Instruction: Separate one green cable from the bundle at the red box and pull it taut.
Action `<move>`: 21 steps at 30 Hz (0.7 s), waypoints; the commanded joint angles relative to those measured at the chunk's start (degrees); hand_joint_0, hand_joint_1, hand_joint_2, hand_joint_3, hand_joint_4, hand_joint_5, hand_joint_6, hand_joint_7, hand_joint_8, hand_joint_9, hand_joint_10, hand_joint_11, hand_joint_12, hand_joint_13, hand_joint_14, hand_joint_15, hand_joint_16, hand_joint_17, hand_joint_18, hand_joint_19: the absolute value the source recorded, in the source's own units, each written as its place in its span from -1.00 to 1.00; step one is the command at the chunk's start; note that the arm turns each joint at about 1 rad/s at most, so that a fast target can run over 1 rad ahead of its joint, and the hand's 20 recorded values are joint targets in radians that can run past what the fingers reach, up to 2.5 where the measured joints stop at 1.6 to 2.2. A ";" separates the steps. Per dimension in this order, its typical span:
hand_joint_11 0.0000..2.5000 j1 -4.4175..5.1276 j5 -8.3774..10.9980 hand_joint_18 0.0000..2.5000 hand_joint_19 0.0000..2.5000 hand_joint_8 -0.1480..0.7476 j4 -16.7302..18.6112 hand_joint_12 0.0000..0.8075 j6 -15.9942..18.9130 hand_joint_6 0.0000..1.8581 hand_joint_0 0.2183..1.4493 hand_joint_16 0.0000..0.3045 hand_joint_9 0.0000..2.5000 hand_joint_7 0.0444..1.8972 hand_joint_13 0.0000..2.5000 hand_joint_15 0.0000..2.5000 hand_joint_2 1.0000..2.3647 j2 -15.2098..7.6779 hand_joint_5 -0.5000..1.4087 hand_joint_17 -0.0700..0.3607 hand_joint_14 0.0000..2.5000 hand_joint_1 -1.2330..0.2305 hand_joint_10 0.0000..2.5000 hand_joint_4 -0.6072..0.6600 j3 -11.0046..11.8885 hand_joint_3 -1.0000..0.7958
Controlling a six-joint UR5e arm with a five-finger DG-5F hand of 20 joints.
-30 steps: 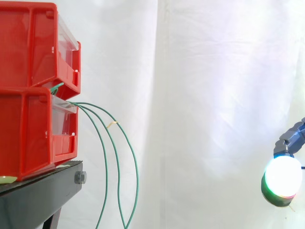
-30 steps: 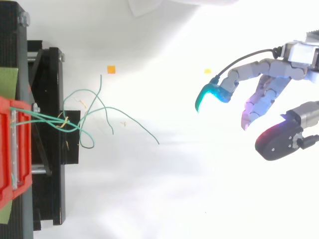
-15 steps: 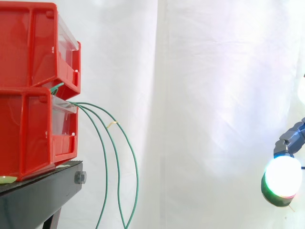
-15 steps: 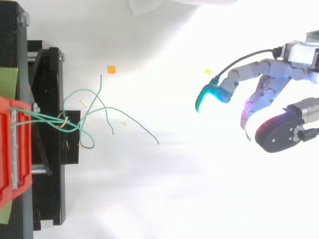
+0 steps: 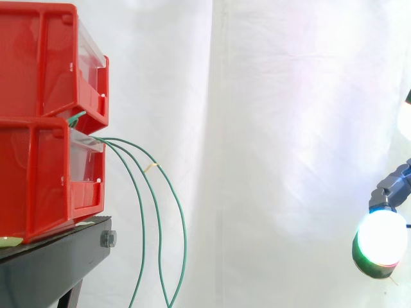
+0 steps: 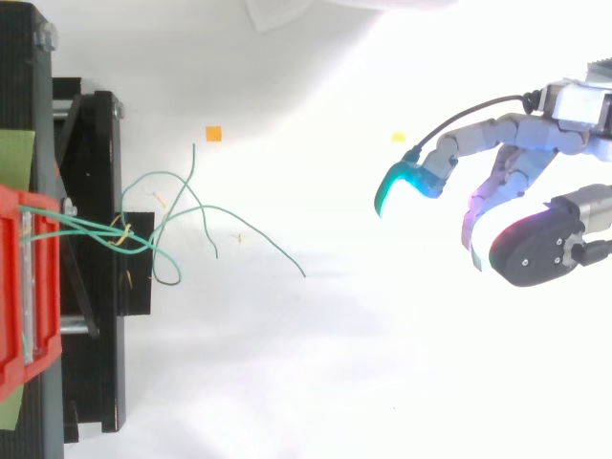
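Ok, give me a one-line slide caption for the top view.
Open hand, fingers empty, right of the green cables spilling from the red box on its black stand.

Green cables [image 5: 142, 218]: several thin strands leave together from the gap between the upper red box [image 5: 45, 58] and the lower red box [image 5: 38, 179], at the boxes' front. The boxes are stacked upright and are of red plastic with clear front panels.

In the side view three strands arc outward, then droop in loose curves and run off the lower edge. A small pale fleck sits on the middle one.

From above, the bundle [image 6: 96, 228] is close-gathered at the box front, crosses over itself just beyond, then fans out into separate free ends lying well apart. One strand curls back in a loop. All strands are slack.
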 commanded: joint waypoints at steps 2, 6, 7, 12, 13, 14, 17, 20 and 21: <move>-0.51 -0.04 -0.07 -0.33 -0.46 -0.02 0.04 -0.08 0.00 -0.46 -0.58 -0.65 -0.14 -0.27 -0.26 -0.52 -1.00 0.00 -0.64 -0.12 -0.98 0.37 -0.99 0.36 0.01 -0.44; -0.56 -0.04 0.01 -0.32 -0.47 -0.08 -0.05 -0.16 0.00 -0.46 -0.62 -0.63 -0.21 -0.29 -0.32 -0.55 -1.00 0.00 -0.65 -0.09 -0.98 0.39 -0.99 0.31 0.01 -0.44; -0.58 -0.04 -0.07 -0.34 -0.48 -0.09 -0.05 -0.17 0.00 -0.46 -0.62 -0.63 -0.22 -0.29 -0.33 -0.56 -1.00 0.00 -0.66 -0.09 -0.99 0.39 -0.99 0.30 0.01 -0.44; -0.73 -0.04 0.01 -0.53 -0.51 -0.06 0.04 -0.24 0.00 -0.46 -0.65 -0.64 -0.44 -0.33 -0.53 -0.68 -1.00 0.00 -0.69 -0.10 -0.99 0.46 -0.99 0.32 0.01 -0.44; -0.73 -0.04 -0.07 -0.54 -0.51 -0.06 0.04 -0.24 0.00 -0.46 -0.65 -0.64 -0.44 -0.33 -0.53 -0.69 -1.00 0.00 -0.69 -0.10 -0.99 0.47 -0.99 0.31 0.01 -0.44; -0.75 -0.04 -0.07 -0.57 -0.51 -0.07 -0.05 -0.24 0.00 -0.46 -0.65 -0.64 -0.46 -0.33 -0.55 -0.70 -1.00 0.00 -0.69 -0.10 -0.99 0.48 -0.99 0.31 0.01 -0.44; -0.78 0.05 0.01 -0.60 -0.52 -0.11 0.04 -0.29 0.00 -0.46 -0.67 -0.65 -0.52 -0.34 -0.59 -0.72 -1.00 0.00 -0.71 -0.11 -0.99 0.57 -0.99 0.28 0.01 -0.44; -0.75 -0.04 -0.07 -0.55 -0.50 -0.13 0.04 -0.31 0.00 -0.46 -0.67 -0.65 -0.49 -0.34 -0.55 -0.69 -1.00 0.00 -0.70 -0.12 -0.99 0.54 -0.99 0.27 0.01 -0.44; -0.70 -0.04 0.01 -0.48 -0.50 -0.10 0.04 -0.24 0.00 -0.46 -0.66 -0.65 -0.42 -0.33 -0.46 -0.64 -1.00 0.00 -0.69 -0.12 -0.99 0.47 -0.99 0.29 0.01 -0.44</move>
